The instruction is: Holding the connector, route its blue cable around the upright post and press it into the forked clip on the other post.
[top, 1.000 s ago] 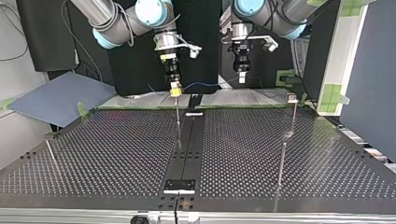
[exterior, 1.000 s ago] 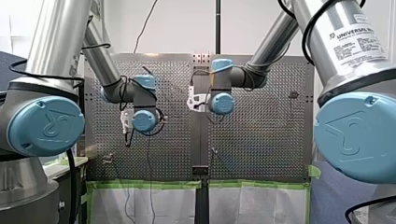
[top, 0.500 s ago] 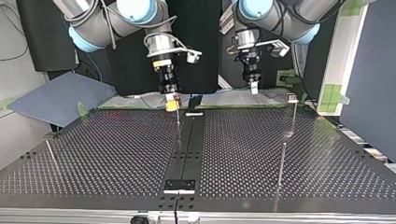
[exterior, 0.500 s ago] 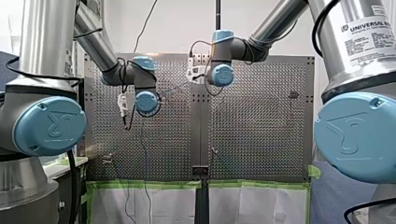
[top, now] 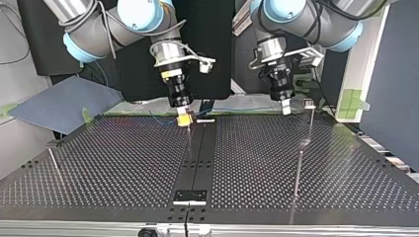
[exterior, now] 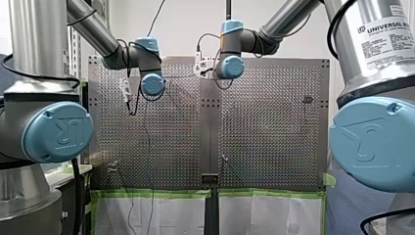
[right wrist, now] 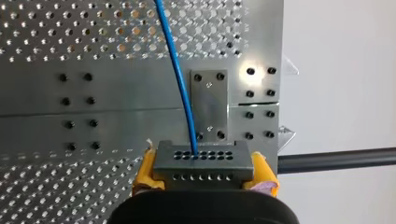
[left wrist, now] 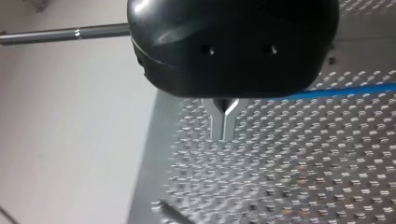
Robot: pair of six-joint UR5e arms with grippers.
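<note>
Right wrist view | right end effector (right wrist: 204, 169) clamps connector (right wrist: 203, 160) | blue cable (right wrist: 180, 79) over plate (right wrist: 213, 102)

Printed in black on a white label (exterior: 380, 43) on the silver tube of my right arm (exterior: 362, 73), right of the perforated table (exterior: 269, 127) in the front view: "UNIVERSAL RO", the rest not readable; finer lines beneath, too small to make out. Embossed on the blue joint cap (exterior: 57, 132) of my left arm (exterior: 34, 44), left of the table: the 2 letters "UR", turned sideways. On the second blue cap (exterior: 364, 139), right of the table, a similar raised mark, too faint to read.
</note>
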